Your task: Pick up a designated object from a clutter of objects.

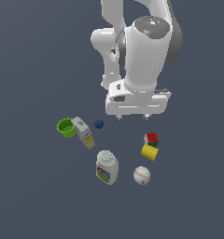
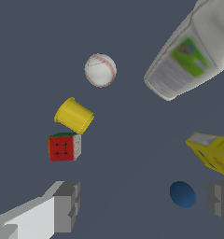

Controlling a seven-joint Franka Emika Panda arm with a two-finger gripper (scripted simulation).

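The puzzle cube [image 1: 151, 138] with red, green and white faces sits on the floor, touching the yellow cup [image 1: 149, 152]. In the wrist view the cube [image 2: 64, 147] shows its red face, with the yellow cup [image 2: 74, 115] just beyond it. My gripper [image 1: 132, 116] hangs above the floor, open and empty, a little to the exterior view's left of the cube. In the wrist view the gripper [image 2: 144, 205] has its fingers [image 2: 67, 205] wide apart, and the cube lies off to the side of one finger, not between them.
A baseball [image 1: 142, 175] and a white labelled bottle [image 1: 106, 167] lie in front. A green cup [image 1: 66, 127], a white-yellow box [image 1: 83, 132] and a tiny blue ball [image 1: 99, 123] sit at the exterior view's left. The blue ball [image 2: 182, 194] lies between the fingers' line in the wrist view.
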